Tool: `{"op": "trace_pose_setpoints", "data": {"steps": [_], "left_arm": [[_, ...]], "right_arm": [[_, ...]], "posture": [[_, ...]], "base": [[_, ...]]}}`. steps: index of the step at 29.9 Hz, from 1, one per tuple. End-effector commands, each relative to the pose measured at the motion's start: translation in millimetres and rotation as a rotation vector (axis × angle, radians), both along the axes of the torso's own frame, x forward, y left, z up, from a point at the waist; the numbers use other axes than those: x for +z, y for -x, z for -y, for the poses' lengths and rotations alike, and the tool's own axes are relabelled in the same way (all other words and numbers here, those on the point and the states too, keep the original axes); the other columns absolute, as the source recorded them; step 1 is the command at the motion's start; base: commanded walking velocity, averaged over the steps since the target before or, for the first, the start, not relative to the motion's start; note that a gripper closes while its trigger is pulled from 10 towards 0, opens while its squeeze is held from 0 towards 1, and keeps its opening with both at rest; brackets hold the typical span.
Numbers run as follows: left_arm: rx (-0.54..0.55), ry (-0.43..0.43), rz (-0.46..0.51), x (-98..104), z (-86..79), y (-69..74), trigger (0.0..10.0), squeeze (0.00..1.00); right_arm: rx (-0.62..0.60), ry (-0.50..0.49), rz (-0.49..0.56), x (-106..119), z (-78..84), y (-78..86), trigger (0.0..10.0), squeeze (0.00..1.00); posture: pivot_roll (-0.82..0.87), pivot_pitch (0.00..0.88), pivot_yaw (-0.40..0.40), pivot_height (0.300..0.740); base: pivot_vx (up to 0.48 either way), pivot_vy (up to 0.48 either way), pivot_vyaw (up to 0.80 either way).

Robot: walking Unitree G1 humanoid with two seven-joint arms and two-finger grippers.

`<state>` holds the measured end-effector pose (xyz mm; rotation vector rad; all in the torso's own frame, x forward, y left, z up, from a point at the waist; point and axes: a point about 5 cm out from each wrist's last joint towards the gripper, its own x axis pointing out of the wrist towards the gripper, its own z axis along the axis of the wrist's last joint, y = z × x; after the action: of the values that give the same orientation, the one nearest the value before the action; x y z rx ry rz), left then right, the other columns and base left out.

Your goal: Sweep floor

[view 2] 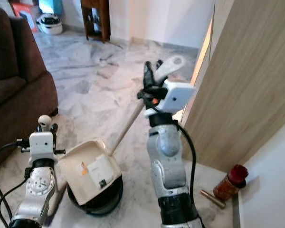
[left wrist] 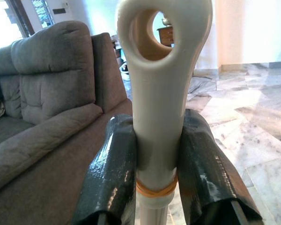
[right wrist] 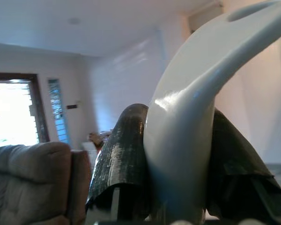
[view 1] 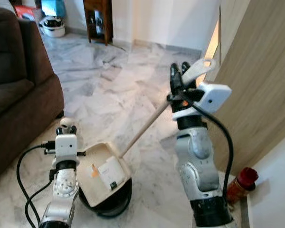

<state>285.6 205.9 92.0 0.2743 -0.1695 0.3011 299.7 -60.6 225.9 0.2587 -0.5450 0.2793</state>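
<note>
Right gripper [view 1: 179, 76] clamps the dustpan handle [view 1: 142, 129] near its top, left gripper [left wrist: 155, 154] clamps a cream broom handle [left wrist: 161, 93], dustpan [view 1: 100, 172] tilted on marble floor [view 1: 114, 90] beside sofa [view 1: 14, 80].

1. The dustpan [view 1: 103, 172] is cream, its long handle [view 1: 143, 129] pale wood.
2. The floor [view 1: 109, 90] is grey-veined white marble.
3. The sofa [view 1: 16, 80] is dark brown.
4. The bottle [view 1: 239, 184] is reddish-brown with a red cap.
5. The wall panel [view 1: 256, 85] is light woodgrain.

Marble floor [view 1: 114, 90], brown sofa [view 1: 14, 85], perhaps wooden door [view 1: 261, 95].
</note>
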Motion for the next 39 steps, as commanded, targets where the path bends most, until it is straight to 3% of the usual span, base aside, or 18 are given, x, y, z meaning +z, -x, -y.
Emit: {"op": "trace_pose_setpoints", "data": {"steps": [1,8,16,35,39], "left_arm": [[-0.017,-0.014,0.056,10.4,2.0,-2.5,10.0,0.0],[-0.018,-0.016,0.058,11.2,1.2,-2.5,10.0,0.0],[-0.017,-0.019,0.06,12.2,-0.5,-2.6,10.0,0.0],[-0.015,-0.02,0.064,13.6,-1.0,-2.6,10.0,0.0],[-0.015,-0.021,0.065,13.7,-0.9,-2.5,10.0,0.0]], "right_arm": [[0.021,-0.065,0.119,23.3,-8.4,12.2,10.0,0.0],[0.071,-0.058,0.163,28.7,-24.7,22.5,10.0,0.0],[0.201,0.03,0.269,28.8,-58.0,48.3,10.0,0.0],[0.253,0.207,0.475,30.2,-80.5,76.4,10.0,0.0],[0.274,0.187,0.476,31.7,-82.1,80.2,10.0,0.0]], "posture": [[0.12,0.0,-0.043,0.74],[0.13,0.0,-0.043,0.74],[0.13,0.0,-0.042,0.74],[0.14,0.0,-0.042,0.74],[0.14,0.0,-0.042,0.74]], "base": [[0.0,0.0,0.0],[0.0,0.0,0.0],[0.0,0.0,0.0],[0.0,0.0,0.0],[0.0,0.0,0.0]]}}
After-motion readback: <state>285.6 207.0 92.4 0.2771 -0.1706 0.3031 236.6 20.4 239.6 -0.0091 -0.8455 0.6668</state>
